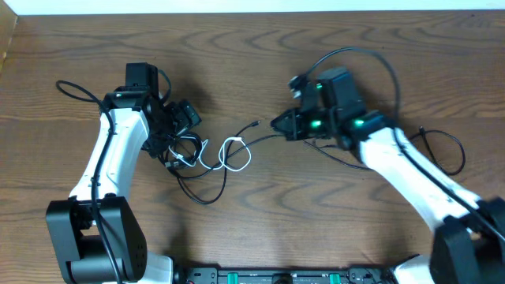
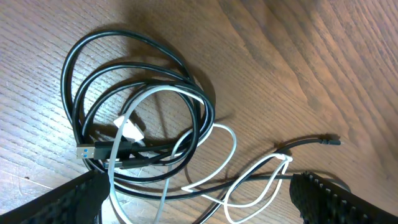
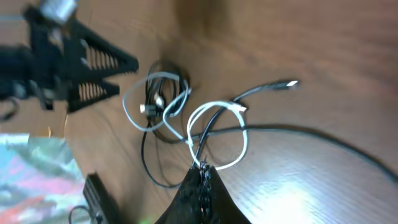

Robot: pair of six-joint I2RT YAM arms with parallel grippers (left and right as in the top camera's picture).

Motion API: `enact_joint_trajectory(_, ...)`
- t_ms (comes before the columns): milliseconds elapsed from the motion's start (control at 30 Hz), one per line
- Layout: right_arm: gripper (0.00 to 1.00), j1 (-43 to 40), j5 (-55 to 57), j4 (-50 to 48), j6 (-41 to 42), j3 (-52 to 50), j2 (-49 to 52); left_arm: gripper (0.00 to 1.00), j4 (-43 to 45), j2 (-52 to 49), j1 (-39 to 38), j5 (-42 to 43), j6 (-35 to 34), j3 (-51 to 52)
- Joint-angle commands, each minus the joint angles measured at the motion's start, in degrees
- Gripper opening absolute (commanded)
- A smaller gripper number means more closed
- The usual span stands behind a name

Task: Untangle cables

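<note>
A black cable and a white cable lie on a brown wood-grain table.

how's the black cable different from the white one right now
The black cable is wound into a coil of several turns, while the white cable lies in a few loose, open loops. With all those turns, the black cable looks clearly longer than the white cable. The black cable also trails away across the table, whereas the white cable stays bunched in one spot. Both are thin cords with small end plugs, and they cross through each other.
</note>
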State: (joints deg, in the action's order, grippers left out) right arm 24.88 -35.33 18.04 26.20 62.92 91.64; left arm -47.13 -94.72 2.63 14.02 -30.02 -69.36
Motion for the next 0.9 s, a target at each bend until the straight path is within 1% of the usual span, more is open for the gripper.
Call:
enact_joint_trajectory(0,0.01,-0.90,2.03,0.42,-2.05,0.39,-2.19,0.98,-0.20,0.96,0.24,-0.52,0.13,-1.57)
enact_joint_trajectory(33,0.04,-0.63,2.45,0.42,-2.05,0.39,-1.95,0.98,-0.20,0.96,0.24,-0.52,0.13,-1.57)
enact_joint_trajectory(67,0.14,0.00,2.71,0.39,-2.05,0.39,-1.36,0.98,-0.20,0.96,0.24,-0.52,0.13,-1.57)
enact_joint_trajectory(133,0.29,2.10,2.89,-0.35,-2.03,0.39,0.50,0.98,-0.20,0.96,0.24,-0.52,0.13,-1.57)
enact_joint_trajectory(167,0.34,3.04,2.93,-0.96,-2.03,0.39,1.44,0.98,-0.20,0.96,0.24,-0.52,0.13,-1.57)
enact_joint_trajectory(200,0.38,4.70,3.32,-2.10,-1.79,0.39,3.15,0.98,-0.20,0.96,0.24,-0.52,0.13,-1.57)
enact_joint_trajectory(267,0.39,6.88,4.26,-3.74,-0.48,0.39,5.62,0.98,-0.20,0.96,0.24,-0.52,0.13,-1.57)
enact_joint_trajectory(467,0.39,14.25,4.33,-12.94,5.53,0.39,14.67,0.98,-0.20,0.96,0.24,-0.52,0.13,-1.57)
enact_joint_trajectory(567,0.39,17.64,5.18,-20.17,8.90,0.39,19.19,0.98,-0.20,0.96,0.24,-0.52,0.13,-1.57)
enact_joint_trajectory(667,0.39,18.69,8.46,-23.78,12.72,0.39,21.84,0.98,-0.20,0.96,0.24,-0.52,0.13,-1.57)
enact_joint_trajectory(867,0.39,18.73,10.64,-25.62,12.98,0.39,23.80,0.97,-0.20,0.96,0.24,-0.52,0.13,-1.57)
